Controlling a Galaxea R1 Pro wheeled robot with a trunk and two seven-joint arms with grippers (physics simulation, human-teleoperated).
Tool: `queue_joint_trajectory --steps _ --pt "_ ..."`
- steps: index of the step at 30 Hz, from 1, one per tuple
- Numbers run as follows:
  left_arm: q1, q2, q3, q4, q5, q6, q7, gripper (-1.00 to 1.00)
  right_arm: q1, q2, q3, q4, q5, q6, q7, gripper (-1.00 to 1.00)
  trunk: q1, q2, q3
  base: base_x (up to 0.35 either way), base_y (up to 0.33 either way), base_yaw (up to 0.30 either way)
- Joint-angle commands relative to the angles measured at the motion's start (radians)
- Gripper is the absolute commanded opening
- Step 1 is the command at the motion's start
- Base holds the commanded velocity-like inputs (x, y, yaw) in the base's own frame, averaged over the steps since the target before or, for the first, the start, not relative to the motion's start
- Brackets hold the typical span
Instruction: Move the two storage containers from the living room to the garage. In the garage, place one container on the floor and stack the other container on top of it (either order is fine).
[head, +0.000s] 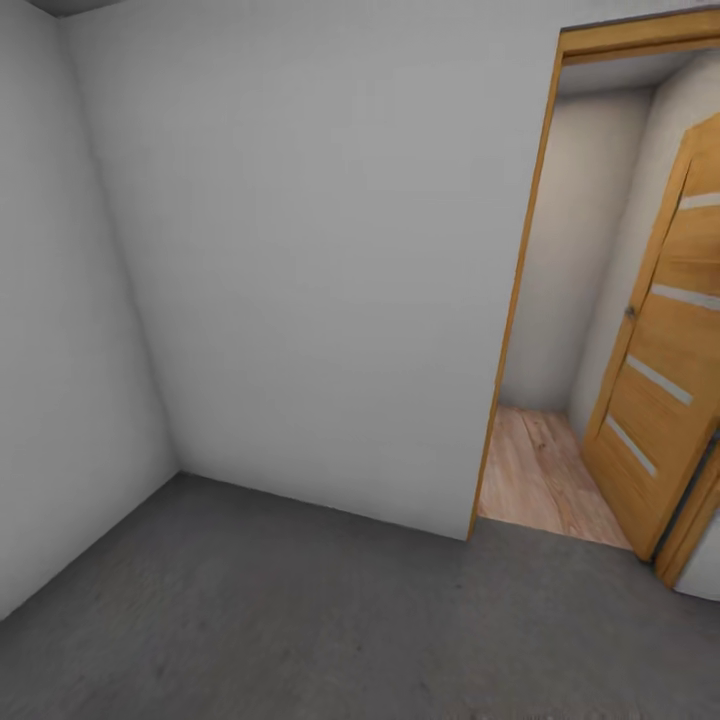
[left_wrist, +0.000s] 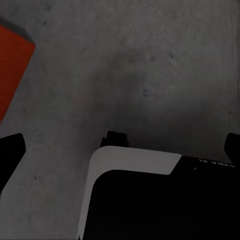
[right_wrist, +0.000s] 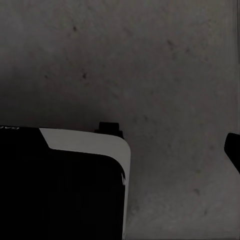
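- Head view: bare garage corner. Two plain pale grey walls (head: 300, 250) meet at the far left; no writing or markings can be read on them.
- Head view: the floor (head: 300, 620) is dark grey, matt, lightly speckled concrete, running up to both walls.
- Head view: at right, an orange wooden door frame (head: 515, 300) borders an open doorway. The orange door (head: 665, 370) stands swung open, carrying pale horizontal inlay strips and a small handle at its edge.
- Head view: beyond the threshold lies a light wood plank floor (head: 545, 470) between further pale walls.
- Left wrist view: the camera looks down on the speckled concrete. One corner of an orange-red storage container (left_wrist: 12, 65) enters at the picture's edge, resting on or just above the concrete; which, cannot be told. Its visible face is flat, plain and unlabelled.
- Left wrist view: a black robot body part with a white edge (left_wrist: 150, 200) occupies the foreground. Small pale lettering sits on the black surface, too blurred to read.
- Left wrist view: the left gripper (left_wrist: 120, 150) shows dark fingertips at opposite edges of the picture, set wide apart, with nothing between them.
- Right wrist view: bare speckled concrete, with a black, white-edged body part (right_wrist: 60, 185) in the foreground. A fragment of pale lettering at its edge is cut off and illegible.
- Right wrist view: of the right gripper, one dark fingertip (right_wrist: 233, 147) is seen at the picture's edge; spread or closed cannot be told.
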Motion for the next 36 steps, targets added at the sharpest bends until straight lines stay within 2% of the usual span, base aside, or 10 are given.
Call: queue_joint_trajectory --steps 1,36 --pt "0.000 0.000 -0.009 0.000 0.009 -0.003 -0.001 1.00 -0.001 0.000 0.008 0.003 -0.008 -0.006 -0.001 1.00 0.000 -0.001 -0.001 0.000 0.000 -0.233" --pt "0.000 0.000 -0.009 0.001 0.009 -0.003 -0.001 1.00 -0.001 0.001 0.008 0.003 -0.008 -0.005 0.000 1.00 0.000 -0.001 0.015 0.000 0.000 -0.221"
